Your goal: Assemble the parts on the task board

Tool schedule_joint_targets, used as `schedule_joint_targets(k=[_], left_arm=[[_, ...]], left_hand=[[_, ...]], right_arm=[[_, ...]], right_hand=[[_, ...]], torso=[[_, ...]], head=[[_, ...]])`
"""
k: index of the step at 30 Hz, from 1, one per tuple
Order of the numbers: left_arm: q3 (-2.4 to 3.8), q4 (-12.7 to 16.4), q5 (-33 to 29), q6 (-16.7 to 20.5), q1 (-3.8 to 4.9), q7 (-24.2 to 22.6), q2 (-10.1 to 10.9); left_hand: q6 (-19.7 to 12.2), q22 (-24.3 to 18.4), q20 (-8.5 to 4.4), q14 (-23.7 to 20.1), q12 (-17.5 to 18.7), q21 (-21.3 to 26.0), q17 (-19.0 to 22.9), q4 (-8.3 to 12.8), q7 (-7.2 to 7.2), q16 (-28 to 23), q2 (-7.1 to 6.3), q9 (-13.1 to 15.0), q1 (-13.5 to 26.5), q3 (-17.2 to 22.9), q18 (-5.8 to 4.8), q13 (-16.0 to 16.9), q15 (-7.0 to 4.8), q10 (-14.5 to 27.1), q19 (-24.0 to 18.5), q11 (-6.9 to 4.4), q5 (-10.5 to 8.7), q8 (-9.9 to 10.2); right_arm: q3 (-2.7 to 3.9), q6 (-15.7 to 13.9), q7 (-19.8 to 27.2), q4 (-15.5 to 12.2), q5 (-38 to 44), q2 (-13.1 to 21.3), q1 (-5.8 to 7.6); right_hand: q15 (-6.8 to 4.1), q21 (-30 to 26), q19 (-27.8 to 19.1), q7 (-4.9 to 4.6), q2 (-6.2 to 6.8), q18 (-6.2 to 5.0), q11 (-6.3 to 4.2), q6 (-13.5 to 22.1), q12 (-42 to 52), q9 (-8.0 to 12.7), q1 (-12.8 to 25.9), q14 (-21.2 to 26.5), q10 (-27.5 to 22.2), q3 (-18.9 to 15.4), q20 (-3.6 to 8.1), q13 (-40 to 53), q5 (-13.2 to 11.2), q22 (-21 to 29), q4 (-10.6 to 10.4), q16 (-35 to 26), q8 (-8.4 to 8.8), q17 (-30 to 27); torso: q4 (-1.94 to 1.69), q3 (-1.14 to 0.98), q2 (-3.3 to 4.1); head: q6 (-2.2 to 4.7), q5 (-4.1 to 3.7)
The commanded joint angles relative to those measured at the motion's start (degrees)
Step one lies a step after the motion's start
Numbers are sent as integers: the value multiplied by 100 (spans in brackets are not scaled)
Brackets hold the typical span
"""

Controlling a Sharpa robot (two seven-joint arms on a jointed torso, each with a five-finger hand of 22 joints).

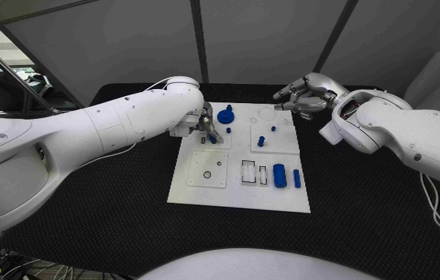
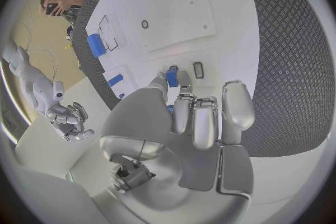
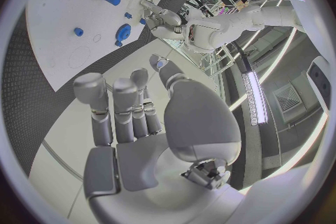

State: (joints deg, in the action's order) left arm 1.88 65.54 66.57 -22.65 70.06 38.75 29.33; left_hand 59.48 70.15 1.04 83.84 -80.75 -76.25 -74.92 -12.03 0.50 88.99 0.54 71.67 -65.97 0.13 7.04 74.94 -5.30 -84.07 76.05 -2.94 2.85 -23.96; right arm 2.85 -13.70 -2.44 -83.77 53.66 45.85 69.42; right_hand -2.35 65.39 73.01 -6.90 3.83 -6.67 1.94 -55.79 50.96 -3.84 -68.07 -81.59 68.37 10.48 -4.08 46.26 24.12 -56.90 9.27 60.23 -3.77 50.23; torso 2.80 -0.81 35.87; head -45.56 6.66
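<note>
Fingertips of the left hand [image 1: 205,125] pinch a small blue part [image 2: 172,76] at the task board [image 1: 211,184]. Right hand [image 1: 305,97] hovers off the board's far corner — fingers loosely apart, holding nothing.

black table [image 1: 110,216], grey wall panels [image 1: 266,25]

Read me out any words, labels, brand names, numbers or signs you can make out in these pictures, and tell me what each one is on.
There is no readable text in any view.
The task board carries only outlines, holes and blue parts, no print.
The left hand and right hand show no markings or brand names.
The black table bears no label.
</note>
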Motion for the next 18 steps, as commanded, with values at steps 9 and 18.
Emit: schedule_joint_targets(k=[9, 18], left_arm=[[0, -16, 36, -81, 11, -22, -31], [-2, -25, 36, -178, 11, 1, -34]], left_hand=[[39, 1, -8, 587, -9, 16, -1399, -17, 11, 10, -12, 6, 58, -44, -216, 1259, -31, -374, 28, 12, -8, 34], [37, 2, -7, 589, -13, 19, -1407, -8, 7, 17, -6, 7, 20, -43, -215, 1260, -30, -375, 27, 10, -7, 42]], right_arm=[[5, 12, 33, -15, 10, 6, 12], [5, 12, 30, -21, 10, 12, 12]], right_hand=[[-4, -32, 10, 6, -1, -33, -10, 53, -14, 3, 60, -28, -46, 43, 11, -7, 11, 8, -2, -29, 11, -8], [-4, -32, 10, 6, -1, -33, -10, 53, -14, 3, 60, -28, -46, 43, 11, -7, 11, 8, -2, -29, 11, -8]], torso=[[1, -1, 1], [-2, 2, 3]], head=[[3, -7], [5, -9]])
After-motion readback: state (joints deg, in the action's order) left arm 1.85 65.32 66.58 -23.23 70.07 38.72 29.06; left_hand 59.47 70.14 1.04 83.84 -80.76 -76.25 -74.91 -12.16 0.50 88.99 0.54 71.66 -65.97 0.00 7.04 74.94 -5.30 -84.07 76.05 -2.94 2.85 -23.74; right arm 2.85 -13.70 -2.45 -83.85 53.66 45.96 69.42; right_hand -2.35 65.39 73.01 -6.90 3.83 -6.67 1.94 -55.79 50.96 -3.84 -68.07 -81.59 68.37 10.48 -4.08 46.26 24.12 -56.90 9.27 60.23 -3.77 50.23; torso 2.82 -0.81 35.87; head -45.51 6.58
